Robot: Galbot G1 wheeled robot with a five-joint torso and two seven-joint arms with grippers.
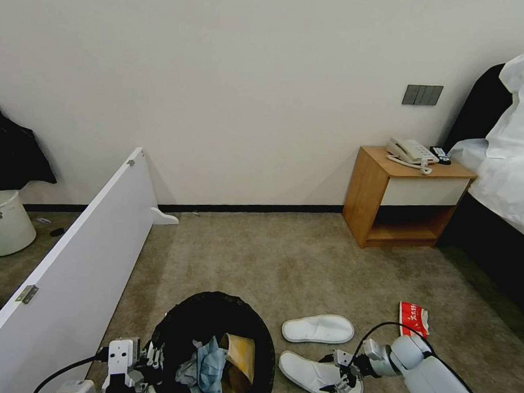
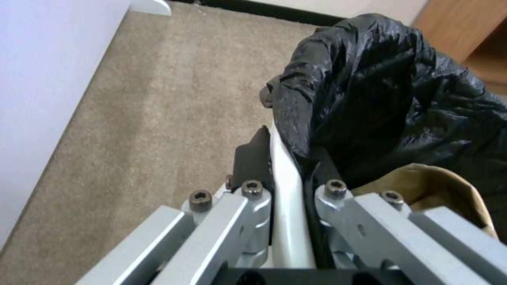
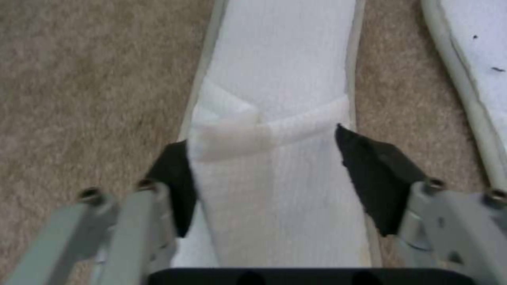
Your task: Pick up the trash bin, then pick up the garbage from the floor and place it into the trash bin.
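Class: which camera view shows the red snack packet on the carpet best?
The head view: the flat red snack packet lies whole on the carpet beyond the right gripper. The left wrist view looks at the bin, the right wrist view at a slipper; neither helps.

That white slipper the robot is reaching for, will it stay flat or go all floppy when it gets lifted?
Probably flat: the slipper's sole looks stiff enough to hold its shape, so its ends may bend only slightly. It likely weighs little. The right gripper has open jaws astride it near the strap, whose fuzzy cloth should resist slipping.
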